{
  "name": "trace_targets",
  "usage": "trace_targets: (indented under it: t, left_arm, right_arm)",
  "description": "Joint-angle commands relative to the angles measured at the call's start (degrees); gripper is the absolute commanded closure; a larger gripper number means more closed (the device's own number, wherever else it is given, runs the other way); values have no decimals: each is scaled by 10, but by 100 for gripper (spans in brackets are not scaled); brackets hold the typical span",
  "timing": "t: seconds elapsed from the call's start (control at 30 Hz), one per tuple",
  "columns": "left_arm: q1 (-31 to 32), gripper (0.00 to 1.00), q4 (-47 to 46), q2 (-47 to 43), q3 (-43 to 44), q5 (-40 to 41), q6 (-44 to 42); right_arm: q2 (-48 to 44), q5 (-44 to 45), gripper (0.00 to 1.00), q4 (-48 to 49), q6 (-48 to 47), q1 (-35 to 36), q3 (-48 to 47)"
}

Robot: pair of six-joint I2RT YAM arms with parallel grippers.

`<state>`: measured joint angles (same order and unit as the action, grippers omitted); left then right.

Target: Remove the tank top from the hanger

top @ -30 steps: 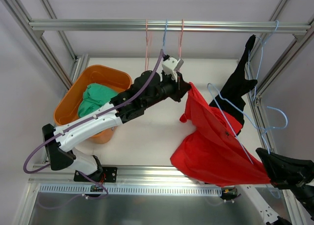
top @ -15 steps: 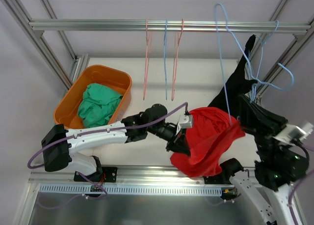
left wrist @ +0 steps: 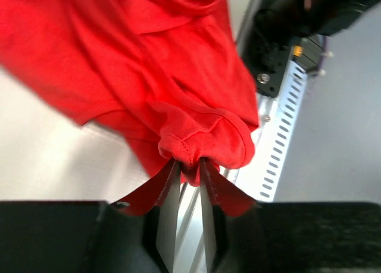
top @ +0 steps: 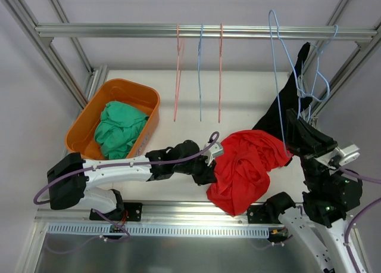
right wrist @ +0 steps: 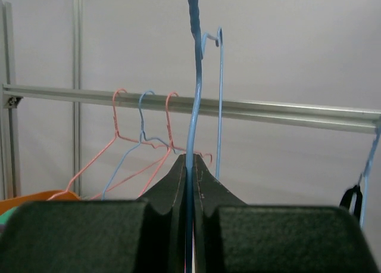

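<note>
Two left fingers (left wrist: pixel 169 216) clamp the tank top (left wrist: pixel 155 70) between them.

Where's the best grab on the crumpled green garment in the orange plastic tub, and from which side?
Pinch a raised fold near the middle of the crumpled green garment, coming straight down from above. It lies bunched inside the orange plastic tub, whose walls would likely block any sideways approach.
</note>
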<state>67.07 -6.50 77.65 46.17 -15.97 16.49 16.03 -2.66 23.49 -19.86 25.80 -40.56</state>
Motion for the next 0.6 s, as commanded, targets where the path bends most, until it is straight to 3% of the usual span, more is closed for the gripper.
trace_targets:
  t: [0.0,0.1,0.13,0.17,0.33,0.57]
  left_arm:
    - [0,79,9,-21,-7,94,19]
    - [0,46,32,-50,-12,155,27]
    - [0,35,39,-57,-13,179,27]
    - [0,2,54,-66,-14,196,28]
    - [0,1,97,-106,-21,223,14]
    - [-1,1,104,-152,-49,199,25]
  right_arm:
    - [-10,66,100,-198,1,5,-42]
    - [23,103,100,-450,87,5,-174]
    - [30,106,100,-489,98,5,-193]
    - [34,109,100,-517,120,5,-214]
    - [92,128,100,-598,134,5,-273]
    - [280,155,100,-541,122,5,-394]
